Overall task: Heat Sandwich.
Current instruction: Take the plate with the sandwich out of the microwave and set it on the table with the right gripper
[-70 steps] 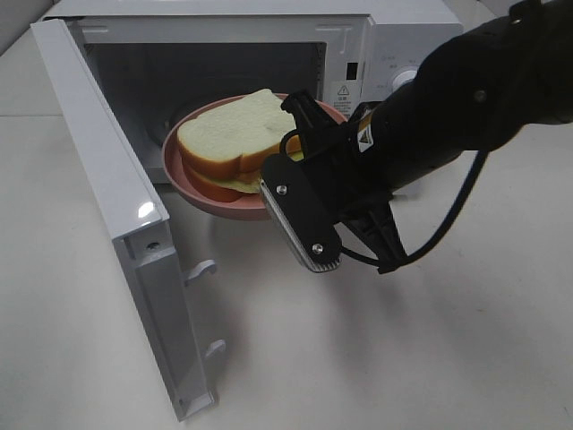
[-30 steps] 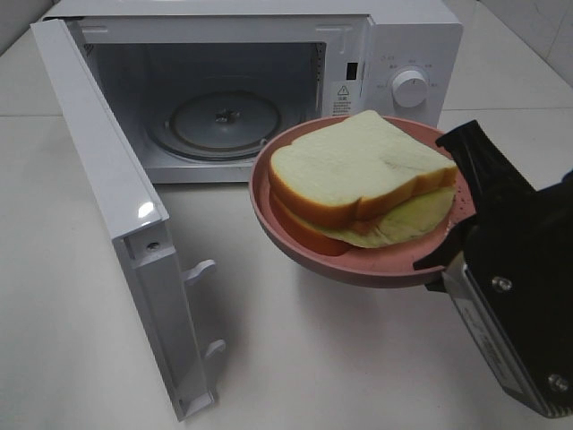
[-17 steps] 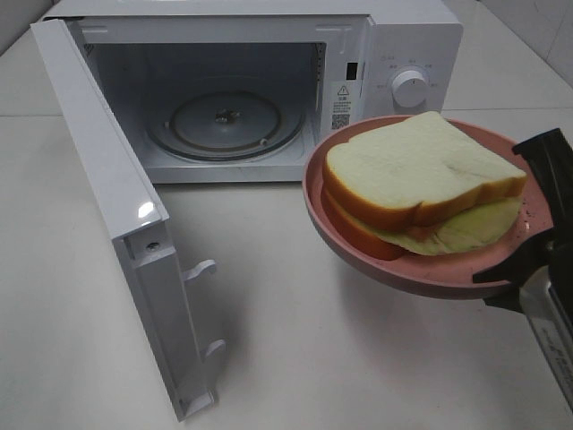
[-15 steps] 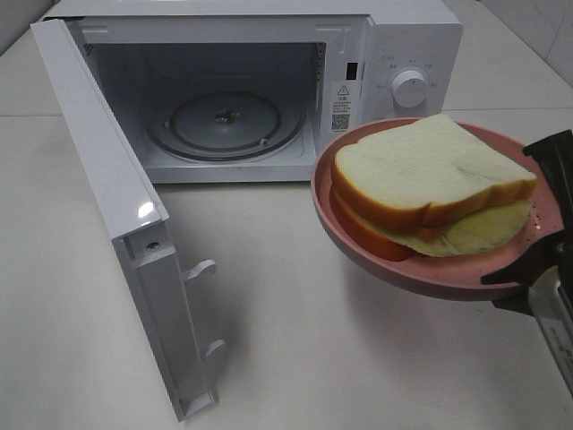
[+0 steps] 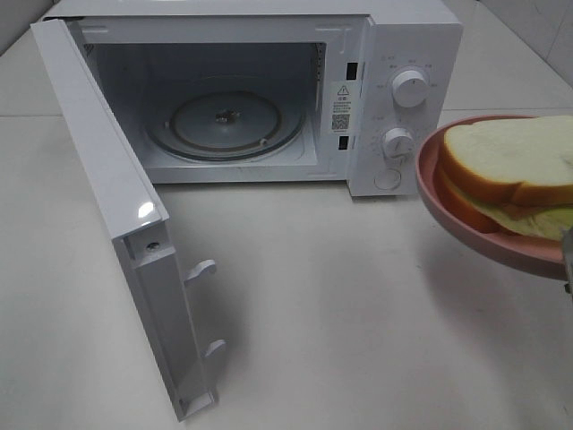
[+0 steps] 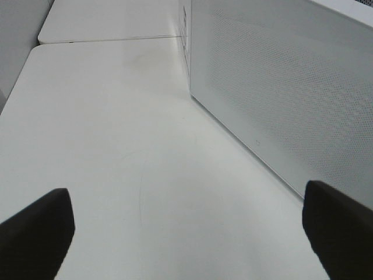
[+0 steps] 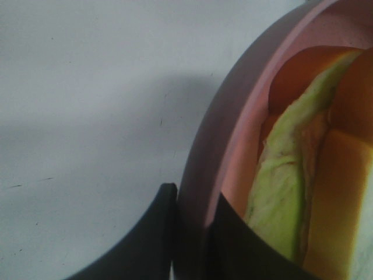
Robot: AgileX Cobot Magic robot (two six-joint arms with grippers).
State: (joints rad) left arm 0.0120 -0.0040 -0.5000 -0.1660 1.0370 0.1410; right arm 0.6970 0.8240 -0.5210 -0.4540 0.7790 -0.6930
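Note:
The sandwich (image 5: 510, 175), pale bread with a red-orange filling and a green leaf, lies on a round pink plate (image 5: 466, 228) held in the air at the right edge of the high view, in front of the microwave's control panel. In the right wrist view my right gripper (image 7: 192, 224) is shut on the plate's rim (image 7: 233, 140), one finger on each side, with the sandwich (image 7: 291, 192) just inside. My left gripper (image 6: 186, 227) is open above bare table beside the microwave's perforated side wall (image 6: 285, 93). It does not show in the high view.
The white microwave (image 5: 269, 90) stands at the back with its door (image 5: 116, 224) swung wide to the left. Its glass turntable (image 5: 224, 124) carries nothing. Two knobs (image 5: 409, 88) sit on its right panel. White table (image 5: 340, 331) lies in front.
My right gripper has carried the plate with the sandwich out of the microwave and to the right, now half out of the high view. The microwave cavity is left bare.

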